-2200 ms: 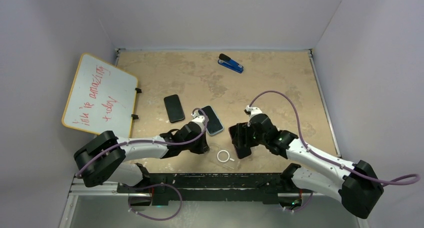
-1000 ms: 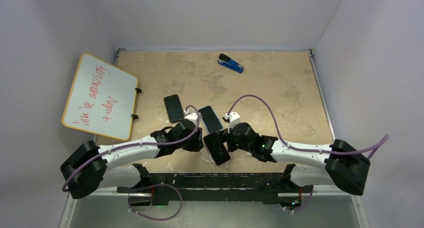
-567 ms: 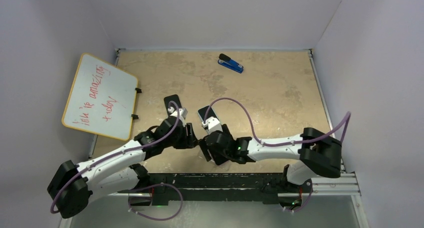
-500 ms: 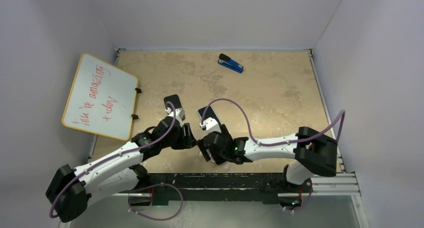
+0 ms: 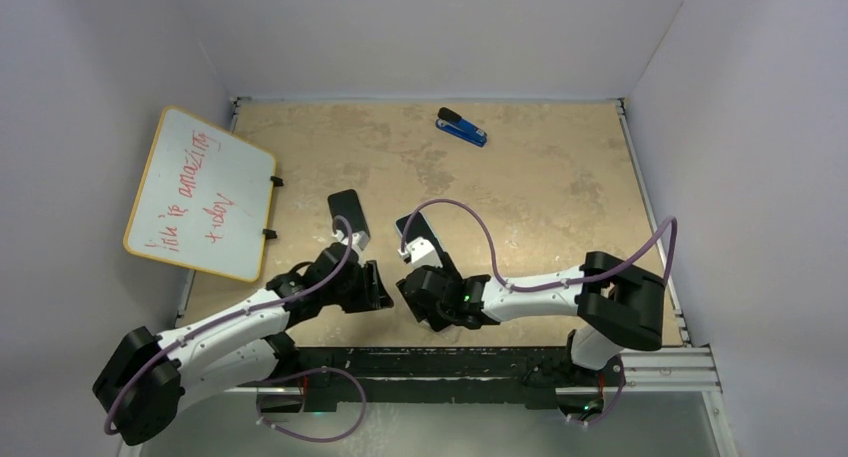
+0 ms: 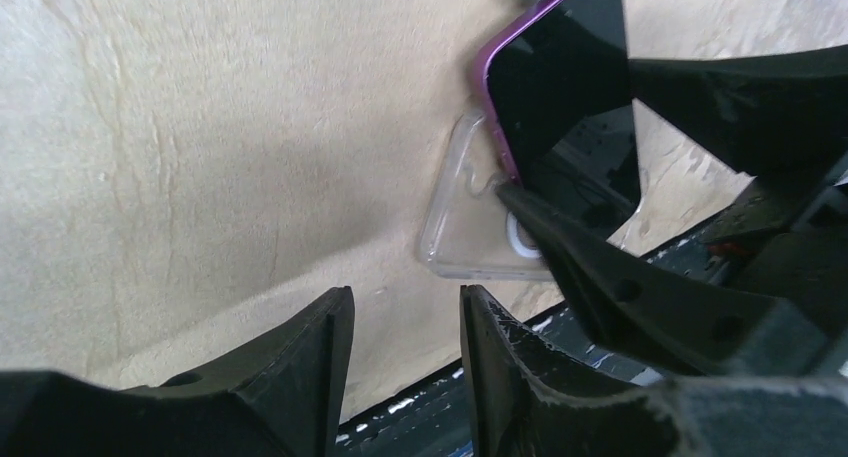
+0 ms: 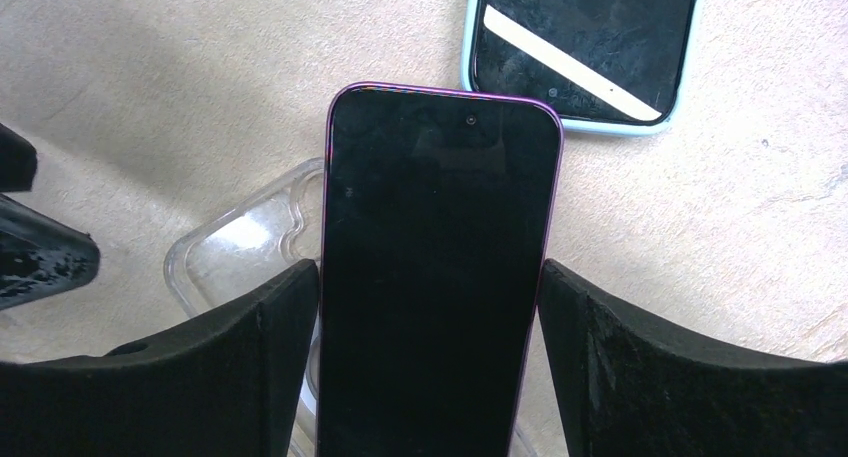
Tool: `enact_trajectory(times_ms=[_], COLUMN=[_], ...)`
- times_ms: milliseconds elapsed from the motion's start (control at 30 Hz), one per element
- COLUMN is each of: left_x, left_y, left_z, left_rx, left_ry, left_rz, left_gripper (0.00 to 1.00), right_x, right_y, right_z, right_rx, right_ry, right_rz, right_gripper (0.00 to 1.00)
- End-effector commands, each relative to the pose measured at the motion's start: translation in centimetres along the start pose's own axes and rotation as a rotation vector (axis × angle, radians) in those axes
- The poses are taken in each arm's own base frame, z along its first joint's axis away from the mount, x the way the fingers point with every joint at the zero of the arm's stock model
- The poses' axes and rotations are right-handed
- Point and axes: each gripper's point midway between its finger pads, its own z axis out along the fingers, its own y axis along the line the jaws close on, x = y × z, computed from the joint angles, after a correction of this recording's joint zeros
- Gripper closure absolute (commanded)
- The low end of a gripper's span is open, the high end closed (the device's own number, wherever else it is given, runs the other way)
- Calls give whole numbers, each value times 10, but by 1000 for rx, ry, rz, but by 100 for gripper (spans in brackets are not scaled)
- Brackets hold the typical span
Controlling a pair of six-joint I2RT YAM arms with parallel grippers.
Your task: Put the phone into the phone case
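The right gripper [image 7: 430,367] is clamped on the two long edges of the phone [image 7: 440,257], a purple-rimmed handset with its dark screen facing the wrist camera. The phone sits tilted over the clear phone case [image 7: 240,252], which lies flat on the table [image 5: 560,177] near its front edge. Part of the case shows to the phone's left, and whether the two touch cannot be told. The left gripper [image 6: 400,332] hovers just beside the case, its fingers slightly parted and holding nothing. A blue-cased phone [image 7: 585,37] lies just beyond the held phone's top end. Farther off are a black phone [image 5: 345,209], a whiteboard [image 5: 198,192] and a blue stapler [image 5: 461,126].
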Motion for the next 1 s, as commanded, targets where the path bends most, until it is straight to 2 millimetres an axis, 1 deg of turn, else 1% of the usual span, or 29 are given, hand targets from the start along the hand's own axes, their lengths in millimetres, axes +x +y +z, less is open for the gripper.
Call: enact_trajectory(times_ms=[0,133,200,267,333,433,500,567,667,733,833,967], left_x=[6,11,13,17,14,15,14,13,11,11,10,8], left_y=[-13,-12,-13,-11,-13,-11,-10,-8,-6,-6,-7,-16], left_z=[11,19,22,26,29,34,36,39,42,44,46,46], left_rx=[96,107,126,128,144,136,131,118,105,101,107,144], left_ry=[27,47,54,62,49,52,51,47,44,48,49,49], left_rz=[-29,-33,-36,-42,-39,-34,-29,-25,-17,-13,1,12], left_gripper=[57,61,62,65,66,68,70,74,81,84,84,81], right_x=[4,1,-2,-2,-6,-5,-4,-4,-5,-6,-7,-8], right_y=[-4,-4,-4,-5,-2,-1,4,8,10,10,10,12], right_z=[-4,-7,-9,-12,-14,-16,-17,-19,-24,-26,-29,-32], right_rx=[10,5,-3,-10,-32,-56,-97,-136,-173,-184,-198,-215], right_ry=[1,-10,-22,-29,-52,-64,-74,-90,-117,-129,-138,-149], right_rz=[5,10,12,9,15,11,3,-5,-12,-19,-32,-40], right_gripper=[24,30,36,45,50,52,52,53,55,55,55,56])
